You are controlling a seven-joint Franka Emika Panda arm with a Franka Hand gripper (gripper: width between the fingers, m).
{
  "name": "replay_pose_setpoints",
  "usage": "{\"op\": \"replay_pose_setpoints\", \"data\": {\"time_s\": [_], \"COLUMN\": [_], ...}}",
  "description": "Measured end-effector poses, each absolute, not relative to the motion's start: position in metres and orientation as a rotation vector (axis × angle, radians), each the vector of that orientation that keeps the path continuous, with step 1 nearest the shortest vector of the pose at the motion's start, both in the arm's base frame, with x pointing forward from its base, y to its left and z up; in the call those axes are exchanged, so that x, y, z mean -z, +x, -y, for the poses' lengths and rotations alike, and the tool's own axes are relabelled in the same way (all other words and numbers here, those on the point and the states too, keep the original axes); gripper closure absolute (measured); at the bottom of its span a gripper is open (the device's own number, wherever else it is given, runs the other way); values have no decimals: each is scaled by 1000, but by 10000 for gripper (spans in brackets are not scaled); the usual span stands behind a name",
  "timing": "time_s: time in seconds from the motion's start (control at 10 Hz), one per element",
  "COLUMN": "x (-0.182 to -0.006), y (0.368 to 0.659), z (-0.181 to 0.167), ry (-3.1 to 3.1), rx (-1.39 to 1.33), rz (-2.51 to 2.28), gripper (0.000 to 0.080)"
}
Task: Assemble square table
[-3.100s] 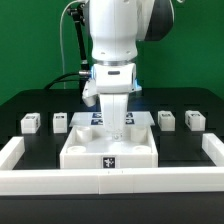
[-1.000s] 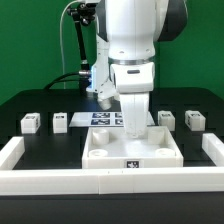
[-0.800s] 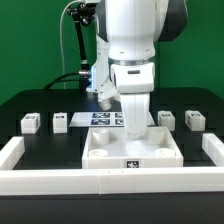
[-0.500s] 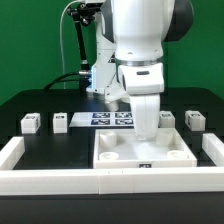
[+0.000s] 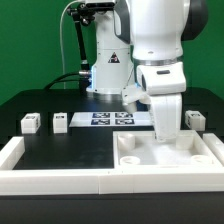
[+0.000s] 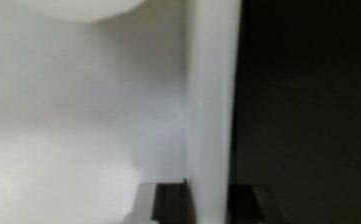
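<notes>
Step in hand: seating the slab (image 5: 185,152) in the near right corner of the tabletop (image 5: 60,150), against the low wall (image 5: 60,180). Fingers (image 6: 168,205) look clenched on its far rim, which runs between them in the wrist view. Next, I'd say: let go, lift clear and fetch a leg post.

Count:
- one slab
- three leg posts in view: two far left (image 5: 30,123) (image 5: 60,122), one far right (image 5: 194,119)
- a possible fourth hidden behind the arm
- one marker board (image 5: 110,118)
</notes>
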State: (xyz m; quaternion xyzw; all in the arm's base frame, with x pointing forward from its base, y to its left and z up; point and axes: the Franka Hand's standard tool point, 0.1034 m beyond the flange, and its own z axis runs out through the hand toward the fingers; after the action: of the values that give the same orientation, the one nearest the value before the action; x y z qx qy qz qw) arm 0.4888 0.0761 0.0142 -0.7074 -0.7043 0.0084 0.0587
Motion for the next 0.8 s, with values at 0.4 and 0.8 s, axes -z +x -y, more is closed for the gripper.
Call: {"op": "replay_pose_setpoints", "data": {"time_s": [0.4, 0.8], "x": [-14, -14], "y": [488, 488], "z": [-78, -77], "ry": [-2137, -2139], "rx": [-27, -28], "rz": [2139, 2136], "gripper": [729, 417]}}
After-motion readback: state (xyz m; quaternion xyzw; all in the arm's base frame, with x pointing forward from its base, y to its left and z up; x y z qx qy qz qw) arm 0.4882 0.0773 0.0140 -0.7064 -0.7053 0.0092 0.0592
